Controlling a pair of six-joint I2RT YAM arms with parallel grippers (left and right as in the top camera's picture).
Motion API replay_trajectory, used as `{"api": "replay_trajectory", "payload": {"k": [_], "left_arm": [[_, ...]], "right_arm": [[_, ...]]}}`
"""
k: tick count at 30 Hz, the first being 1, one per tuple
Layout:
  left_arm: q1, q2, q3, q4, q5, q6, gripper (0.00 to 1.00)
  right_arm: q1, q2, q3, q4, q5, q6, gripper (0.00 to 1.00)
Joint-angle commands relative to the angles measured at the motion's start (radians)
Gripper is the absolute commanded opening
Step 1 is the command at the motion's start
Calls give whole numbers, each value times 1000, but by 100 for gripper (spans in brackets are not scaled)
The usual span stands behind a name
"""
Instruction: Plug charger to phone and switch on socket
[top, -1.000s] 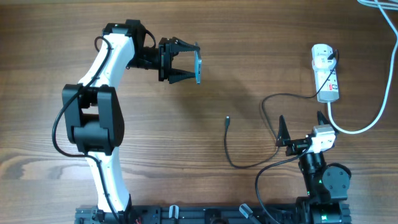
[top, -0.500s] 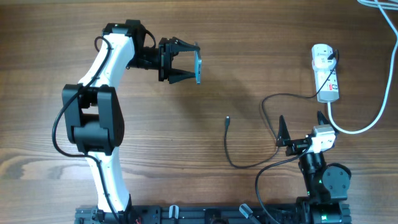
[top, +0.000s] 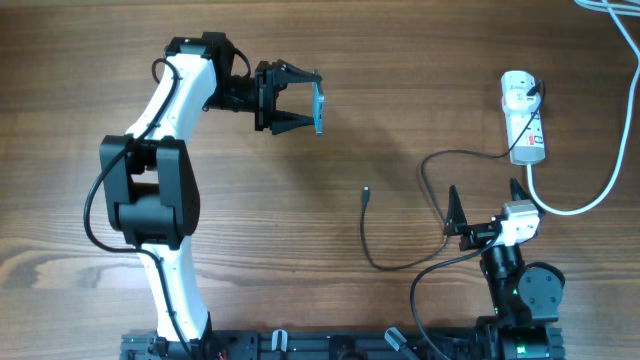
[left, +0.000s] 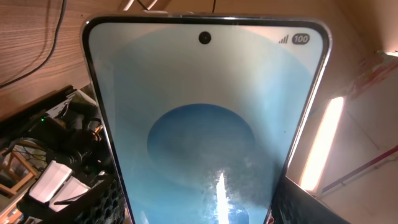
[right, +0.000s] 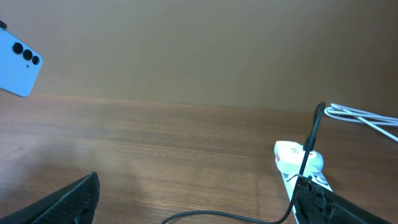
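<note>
two arms sit well apart: the left one reaches across the upper middle of the table (top: 420, 60), its gripper (top: 300, 97) clamped on the phone (top: 320, 105), which is held on edge off the wood, while the right gripper (top: 485, 208) is held level, well above the table, in front of its base, jaws spread wide and empty. the charger (top: 366, 194) has its tip on bare wood between them, with open room all round it. its cable curls past the right gripper up to the socket (top: 524, 128) by the right edge, beside the white cord (top: 600, 200).
</note>
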Motion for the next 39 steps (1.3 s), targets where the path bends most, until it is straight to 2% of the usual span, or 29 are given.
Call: {"api": "replay_trajectory", "payload": {"k": [1, 30, 35, 39], "left_arm": [[5, 2, 24, -4, 56, -2, 61], [5, 2, 24, -4, 56, -3, 61], [5, 2, 24, -4, 56, -3, 61], [5, 2, 24, -4, 56, -3, 61]], "right_arm": [[5, -6, -1, 3, 10, 5, 100], [5, -6, -1, 5, -14, 26, 100], [5, -6, -1, 14, -89, 383, 100], [5, -6, -1, 23, -105, 783, 100]]}}
